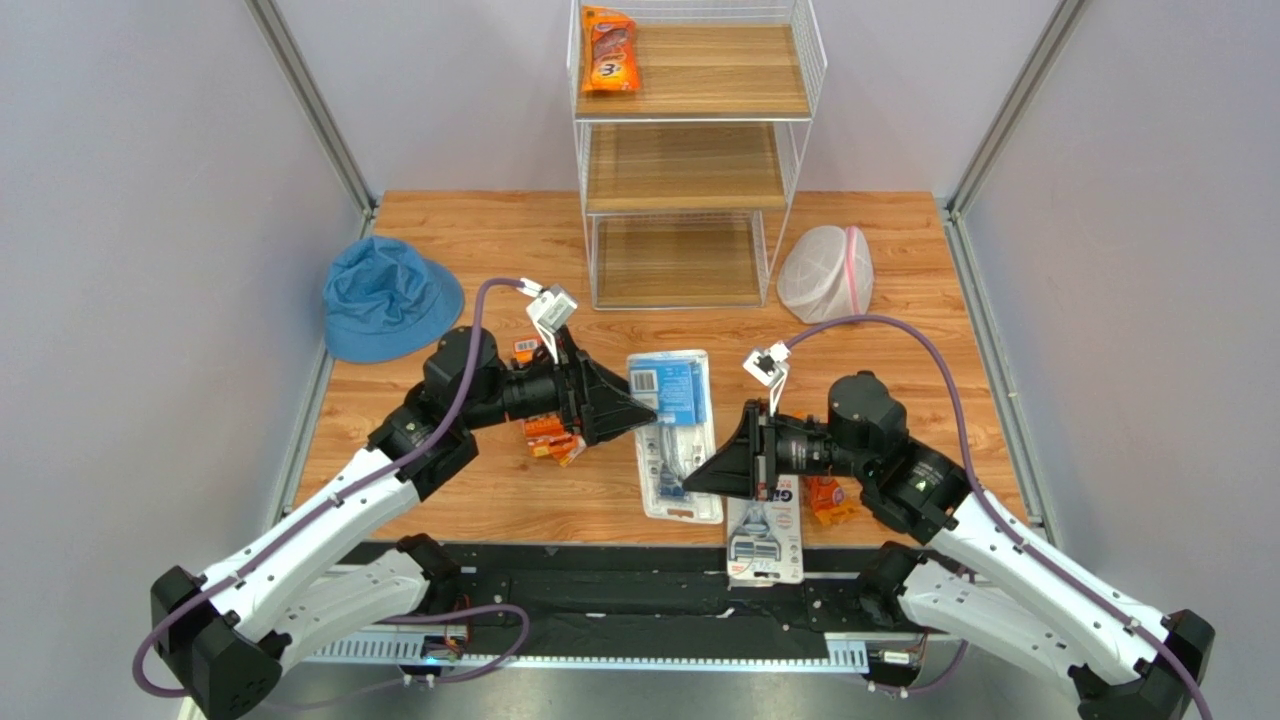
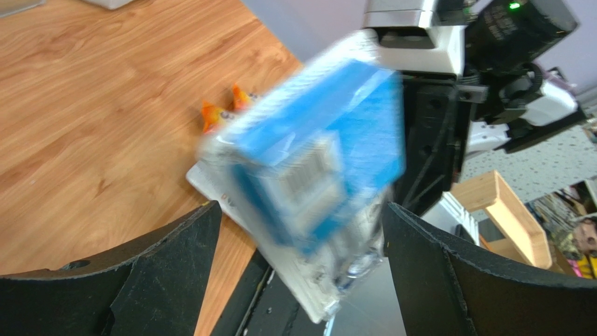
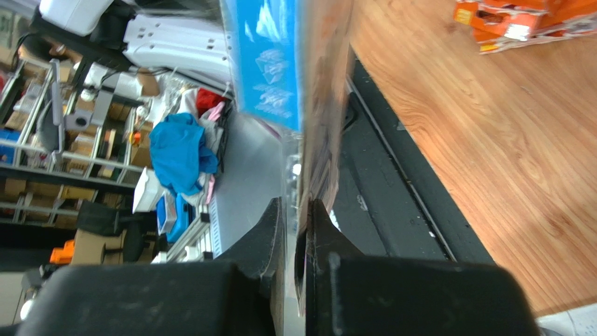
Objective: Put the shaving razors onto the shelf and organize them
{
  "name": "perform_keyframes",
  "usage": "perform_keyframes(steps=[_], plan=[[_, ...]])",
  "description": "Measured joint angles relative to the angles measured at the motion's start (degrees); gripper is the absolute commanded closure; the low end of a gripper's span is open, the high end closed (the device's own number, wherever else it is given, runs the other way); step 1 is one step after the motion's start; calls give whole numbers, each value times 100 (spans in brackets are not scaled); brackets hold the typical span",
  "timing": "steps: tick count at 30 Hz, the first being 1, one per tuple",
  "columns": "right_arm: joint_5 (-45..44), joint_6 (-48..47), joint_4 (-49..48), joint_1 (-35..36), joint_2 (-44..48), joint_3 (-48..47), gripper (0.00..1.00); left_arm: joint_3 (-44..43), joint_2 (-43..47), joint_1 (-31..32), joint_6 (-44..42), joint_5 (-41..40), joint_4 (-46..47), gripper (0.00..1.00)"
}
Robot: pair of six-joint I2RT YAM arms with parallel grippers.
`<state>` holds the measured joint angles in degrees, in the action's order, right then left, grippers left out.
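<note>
Handover step judged in hand. Blue razor card (image 1: 672, 390) was pinched at edge by right gripper (image 1: 699, 477), between arms. Left gripper (image 1: 631, 408) was spread wide around card, apparently untouched. Next: closing needed, then carrying to shelf (image 1: 691, 165).

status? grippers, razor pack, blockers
Right gripper shut on blue-and-white blister razor card, lifted. Left gripper open, fingers either side of it. One orange razor pack on tall white wire shelf, top level. Nothing seen between card and shelf.
</note>
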<state>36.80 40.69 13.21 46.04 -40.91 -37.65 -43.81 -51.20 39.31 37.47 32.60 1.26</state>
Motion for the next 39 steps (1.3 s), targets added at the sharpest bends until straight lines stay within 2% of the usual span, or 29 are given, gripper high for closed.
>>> perform_keyframes(steps=[4,8,13,16,19,20,22,23,25,26,27,28,30,31,33,34,37,39], plan=[[188,-4,-129,28,13,-7,100,-74,-39,0,-94,-234,-389,7],[260,2,-146,22,-11,-7,100,-63,-68,4,-48,-238,-306,7],[494,72,-369,0,-68,15,100,304,-96,2,308,133,706,12],[654,90,-431,2,-118,37,100,461,-245,4,514,509,1292,19],[745,74,-426,2,-129,44,100,448,-492,4,632,979,1681,31],[765,46,-413,2,-140,44,100,437,-540,4,664,1104,1757,42],[807,-39,-389,2,-195,44,98,424,-584,2,708,1322,1829,54],[822,-142,-339,2,-234,44,97,400,-586,0,726,1438,1818,69],[807,-393,-179,2,-363,-7,93,328,-579,0,756,1633,1738,85],[809,-485,-111,-2,-426,-50,92,275,-575,7,765,1707,1707,100],[787,-632,17,-2,-514,-144,92,208,-560,15,750,1770,1648,100],[767,-728,114,-4,-568,-234,82,166,-546,17,741,1801,1591,100],[636,-883,306,-13,-640,-439,70,63,-514,22,726,1792,1478,100],[540,-879,389,-17,-645,-501,52,15,-496,20,697,1762,1425,100],[282,-820,481,-35,-608,-549,36,-74,-481,20,605,1602,1300,100],[66,-793,520,-37,-544,-551,25,-129,-485,22,562,1456,1185,100],[-479,-629,570,-48,-175,-503,9,-317,-590,-4,514,1128,885,100],[-918,-494,588,-48,369,-380,6,-581,-772,-50,518,935,686,100]])
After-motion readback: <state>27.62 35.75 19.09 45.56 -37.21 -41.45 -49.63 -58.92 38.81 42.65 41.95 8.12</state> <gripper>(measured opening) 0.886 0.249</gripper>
